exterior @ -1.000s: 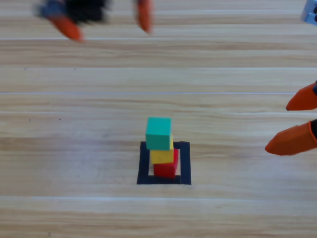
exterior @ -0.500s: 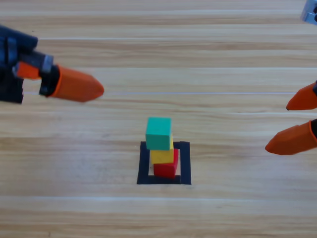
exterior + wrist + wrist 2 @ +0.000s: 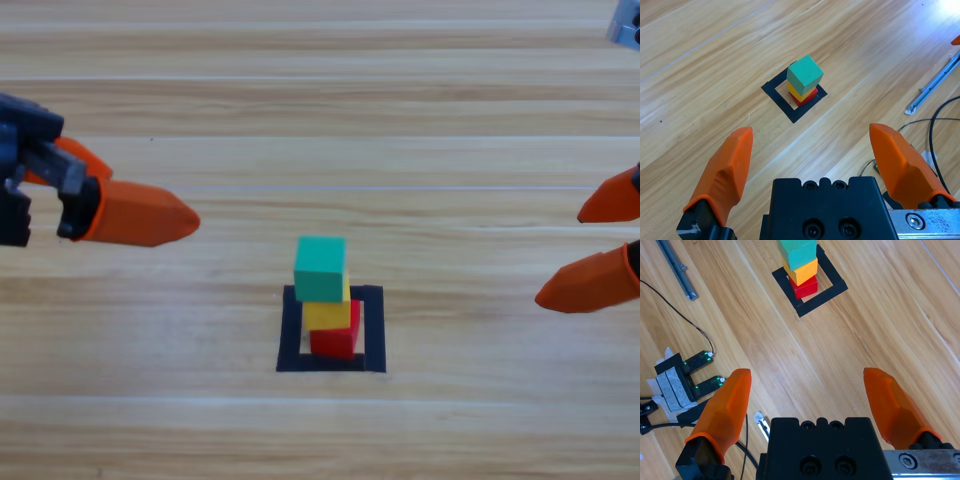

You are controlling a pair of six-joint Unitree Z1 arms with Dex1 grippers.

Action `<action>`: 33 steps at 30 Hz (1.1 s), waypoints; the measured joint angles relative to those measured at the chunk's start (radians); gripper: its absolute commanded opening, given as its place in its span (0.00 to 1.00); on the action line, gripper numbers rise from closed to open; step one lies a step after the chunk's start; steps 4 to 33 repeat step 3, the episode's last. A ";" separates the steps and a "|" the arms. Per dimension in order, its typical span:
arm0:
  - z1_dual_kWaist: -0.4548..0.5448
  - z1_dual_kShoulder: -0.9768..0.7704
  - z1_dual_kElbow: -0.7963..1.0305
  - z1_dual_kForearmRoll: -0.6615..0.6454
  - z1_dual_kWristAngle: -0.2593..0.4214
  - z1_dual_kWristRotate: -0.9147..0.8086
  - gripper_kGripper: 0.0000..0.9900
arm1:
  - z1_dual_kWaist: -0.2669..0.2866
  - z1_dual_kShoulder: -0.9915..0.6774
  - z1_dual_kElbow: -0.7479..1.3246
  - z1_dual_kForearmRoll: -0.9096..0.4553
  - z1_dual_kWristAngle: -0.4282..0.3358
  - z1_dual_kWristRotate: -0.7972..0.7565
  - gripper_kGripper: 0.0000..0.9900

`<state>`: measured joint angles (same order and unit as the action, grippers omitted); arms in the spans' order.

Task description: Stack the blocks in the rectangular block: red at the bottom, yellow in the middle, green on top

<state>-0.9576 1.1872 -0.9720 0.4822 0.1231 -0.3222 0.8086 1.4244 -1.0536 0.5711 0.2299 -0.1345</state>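
The three blocks stand stacked inside the rectangular block (image 3: 290, 330), a black tape frame. Red (image 3: 336, 343) is at the bottom, yellow (image 3: 327, 315) in the middle and green (image 3: 320, 268) on top, the green one sitting slightly off toward the frame's far left. My left gripper (image 3: 150, 195) hangs open at the left edge, well away from the stack and holding nothing. In the left wrist view the green cube (image 3: 805, 72) tops the stack beyond the open left gripper (image 3: 811, 130). My right gripper (image 3: 560, 257) waits open at the right edge. The right wrist view shows the stack, with its red cube (image 3: 804, 286), far ahead of the right gripper (image 3: 806, 372).
A metal rail (image 3: 935, 82) and loose cables (image 3: 940, 125) lie to the right of the stack in the left wrist view. The right wrist view shows the rail (image 3: 675, 267) and a small black device with green lights (image 3: 690, 380) on cables. A grey-blue part (image 3: 625, 33) sits at the top right corner.
My left gripper has swung from the top of the picture down to the left edge. The stack and the right gripper have not moved.
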 measured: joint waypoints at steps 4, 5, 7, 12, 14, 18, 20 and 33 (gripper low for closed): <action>0.000 -0.008 0.006 0.000 0.000 0.000 1.00 | 0.000 0.000 0.000 0.000 0.000 0.000 1.00; 0.000 -0.008 0.006 0.000 0.000 0.000 1.00 | 0.000 0.000 0.000 0.000 0.000 0.000 1.00; 0.000 -0.008 0.006 0.000 0.000 0.000 1.00 | 0.000 0.000 0.000 0.000 0.000 0.000 1.00; 0.000 -0.008 0.006 0.000 0.000 0.000 1.00 | 0.000 0.000 0.000 0.000 0.000 0.000 1.00; 0.000 -0.008 0.006 0.000 0.000 0.000 1.00 | 0.000 0.000 0.000 0.000 0.000 0.000 1.00; 0.000 -0.008 0.006 0.000 0.000 0.000 1.00 | 0.000 0.000 0.000 0.000 0.000 0.000 1.00; 0.000 -0.008 0.006 0.000 0.000 0.000 1.00 | 0.000 0.000 0.000 0.000 0.000 0.000 1.00; 0.000 -0.008 0.006 0.000 0.000 0.000 1.00 | 0.000 0.000 0.000 0.000 0.000 0.000 1.00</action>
